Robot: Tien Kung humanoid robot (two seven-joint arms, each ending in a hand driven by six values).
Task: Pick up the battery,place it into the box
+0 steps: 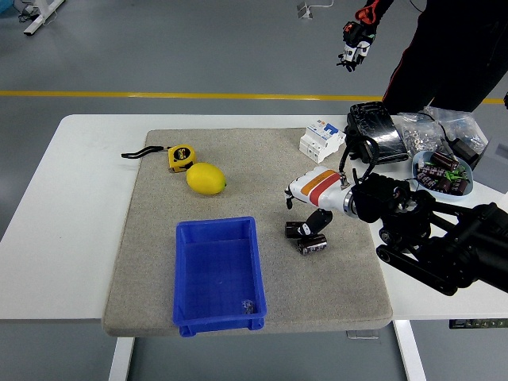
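Two dark cylindrical batteries lie on the grey mat (159,262), one (298,229) just above the other (313,245). My right hand (308,214), white with an orange stripe and black fingers, hovers right over them. Its fingers (320,221) hang down loosely beside the upper battery and grasp nothing. The blue box (191,274) stands to the left of the batteries near the mat's front edge, with a small shiny item (247,304) in its near right corner. My left arm is out of the picture.
A lemon (206,178) and a yellow tape measure (182,157) lie at the mat's back left. A white circuit breaker (321,141), a black device (373,131), a blue bowl of parts (443,173) and plastic bags (444,125) crowd the back right. A person's gloved hand (356,37) hangs above.
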